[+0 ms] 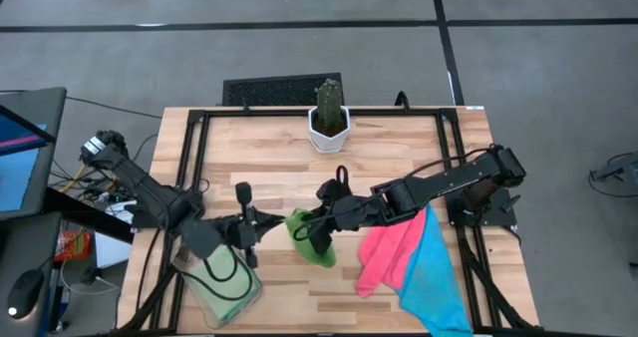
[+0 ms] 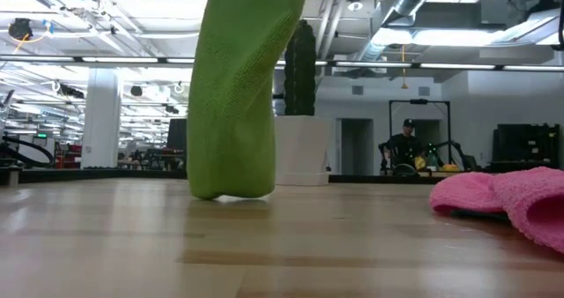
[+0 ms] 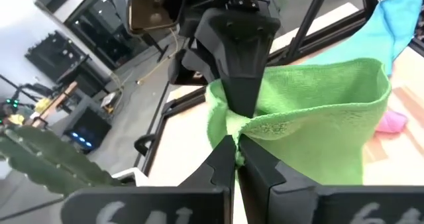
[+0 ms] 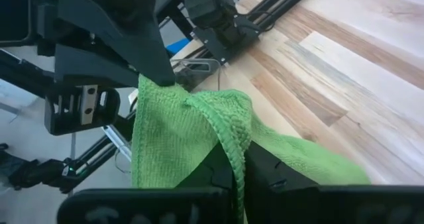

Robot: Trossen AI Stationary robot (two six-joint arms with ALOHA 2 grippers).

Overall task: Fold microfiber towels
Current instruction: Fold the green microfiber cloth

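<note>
One green towel (image 1: pixel 311 239) is held up off the table at the lower centre of the high view, its bottom edge just brushing the wood in the low view. It is pinched from both sides: the left gripper (image 3: pixel 235 159) is clamped fully shut on one edge, and the right gripper (image 4: pixel 240 159) is closed narrowly on another fold of the same cloth. The step in hand is judged to be lifting and spreading before a fold; next, the edges would need to be drawn apart and laid flat. A pink towel (image 1: pixel 387 249) and a blue towel (image 1: pixel 437 272) are left heaped at lower right, untouched.
</note>
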